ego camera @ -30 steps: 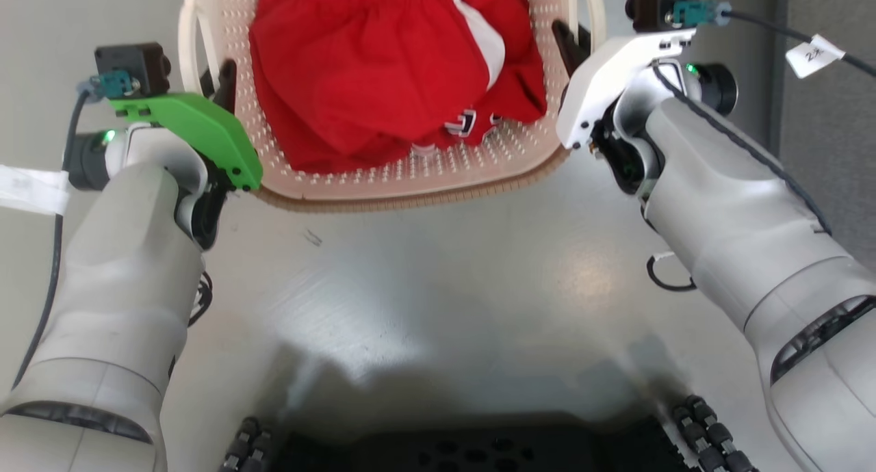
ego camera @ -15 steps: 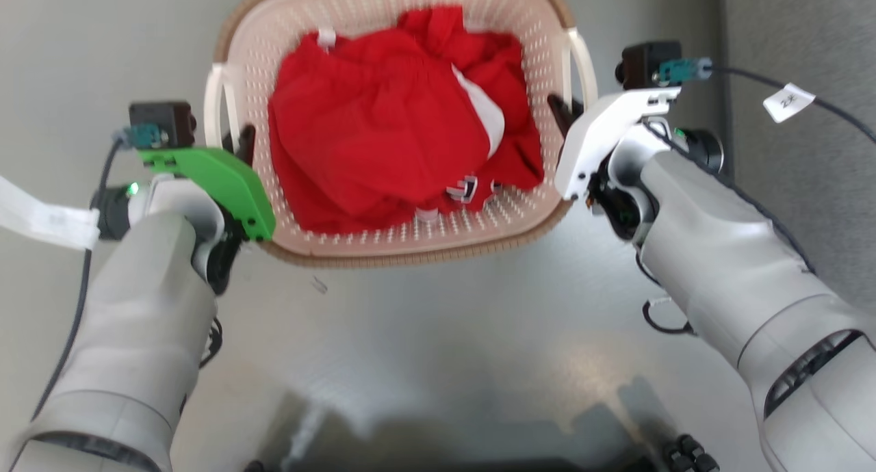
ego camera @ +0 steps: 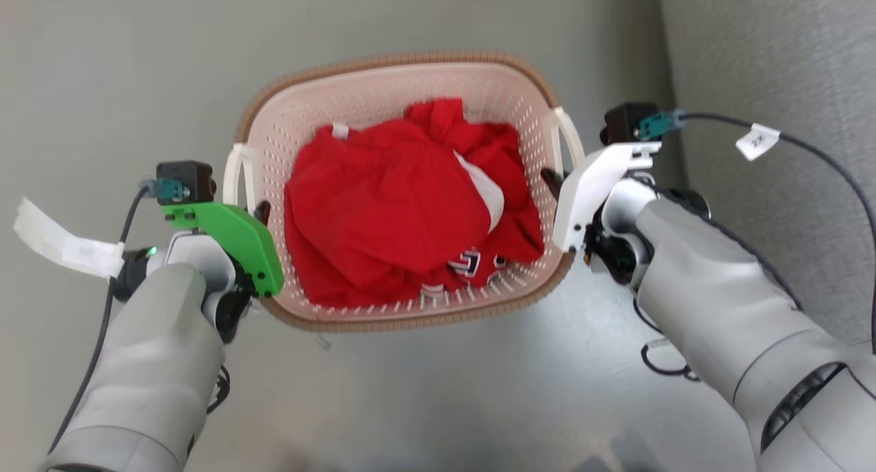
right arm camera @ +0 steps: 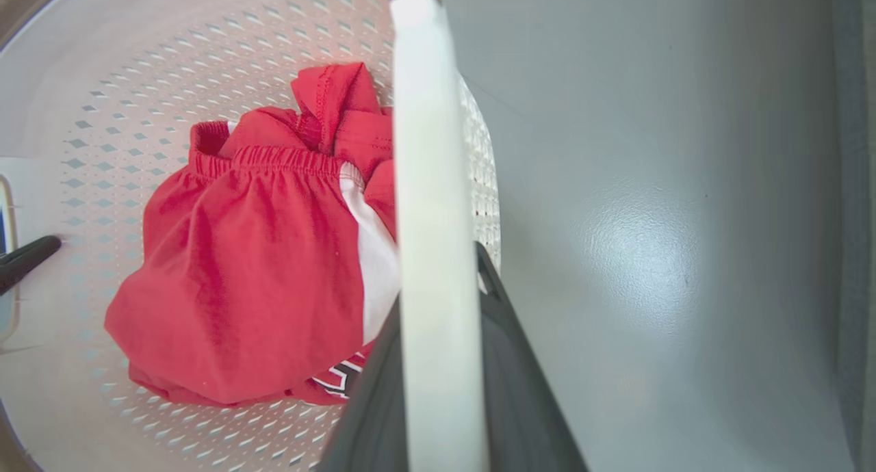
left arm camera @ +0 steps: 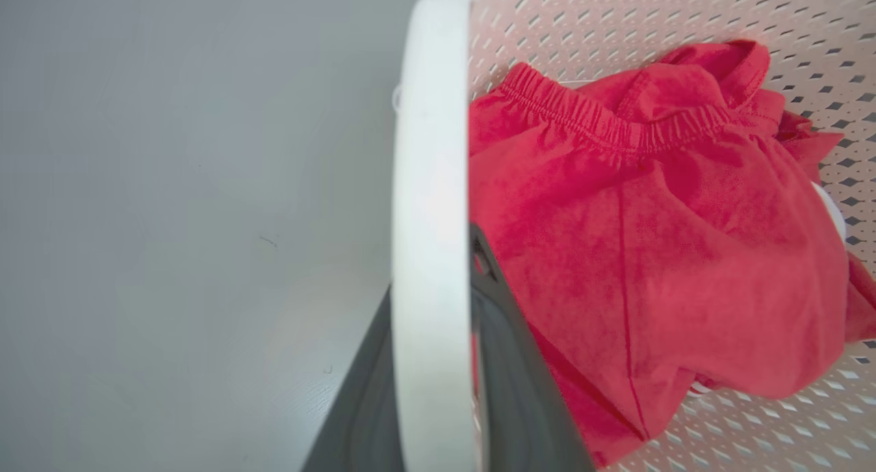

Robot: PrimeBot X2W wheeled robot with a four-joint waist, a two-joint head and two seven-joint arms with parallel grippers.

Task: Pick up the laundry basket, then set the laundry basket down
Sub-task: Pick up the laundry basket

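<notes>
laundry basket (ego camera: 383, 92), perforated cream plastic, woven-look brown rim, crumpled red cloth (ego camera: 390, 212)

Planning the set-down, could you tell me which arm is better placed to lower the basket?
Neither alone: the left gripper clasps the left handle of the laundry basket, the right gripper the right handle; both should probably lower together.

laundry basket (ego camera: 383, 106): cream plastic, perforated walls seen as smooth, faintly satin | rim (ego camera: 404, 60): brown, woven texture moulded in (plastic, by its look) | handle (left arm camera: 430, 185): smooth white plastic | clothing (ego camera: 390, 212): red cloth, matt, waistband gathered | floor (ego camera: 445, 390): grey, smooth, glossy sheen noted
</notes>
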